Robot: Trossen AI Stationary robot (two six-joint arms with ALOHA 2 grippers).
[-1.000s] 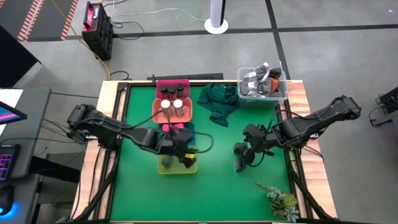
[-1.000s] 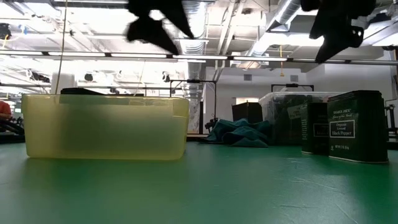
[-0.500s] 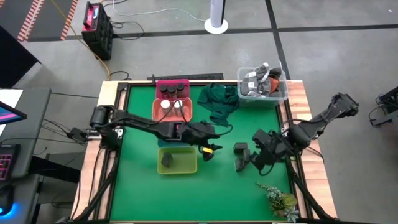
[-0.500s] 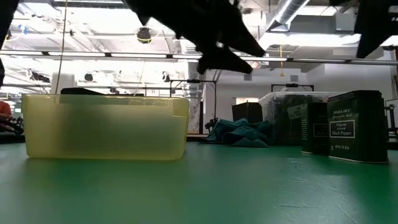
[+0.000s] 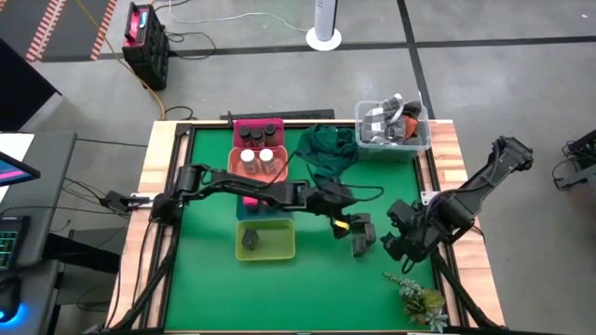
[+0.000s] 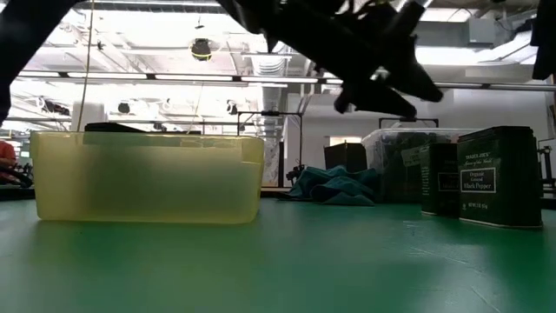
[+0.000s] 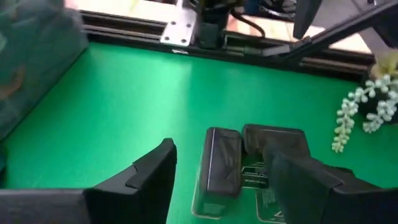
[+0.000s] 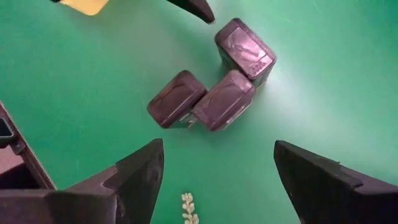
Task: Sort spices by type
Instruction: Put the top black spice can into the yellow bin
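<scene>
Three dark grey boxes (image 8: 214,81) stand on their bases close together on the green mat, right of centre (image 5: 359,240); two show in the low view (image 6: 495,174). My left gripper (image 5: 346,223) (image 7: 221,152) is open and hovers above them, clear of them. My right gripper (image 5: 396,244) (image 8: 217,149) is open, to the right of the boxes and above the mat. One more dark box (image 5: 250,240) lies in the yellow tray (image 5: 279,249). Dark jars (image 5: 258,132) sit in the pink tray, white-capped jars (image 5: 257,158) in the orange tray.
The dark green cloth (image 5: 326,149) lies at the far side, next to a clear bin (image 5: 393,126) at the far right corner. A plant sprig (image 5: 419,300) lies at the near right corner. My left arm (image 5: 261,191) crosses over the blue tray.
My left gripper has swung from above the yellow tray toward the table's right and now hangs over the dark boxes; a dark box shows in the tray it left. My right gripper has drawn back from the boxes toward the right edge.
</scene>
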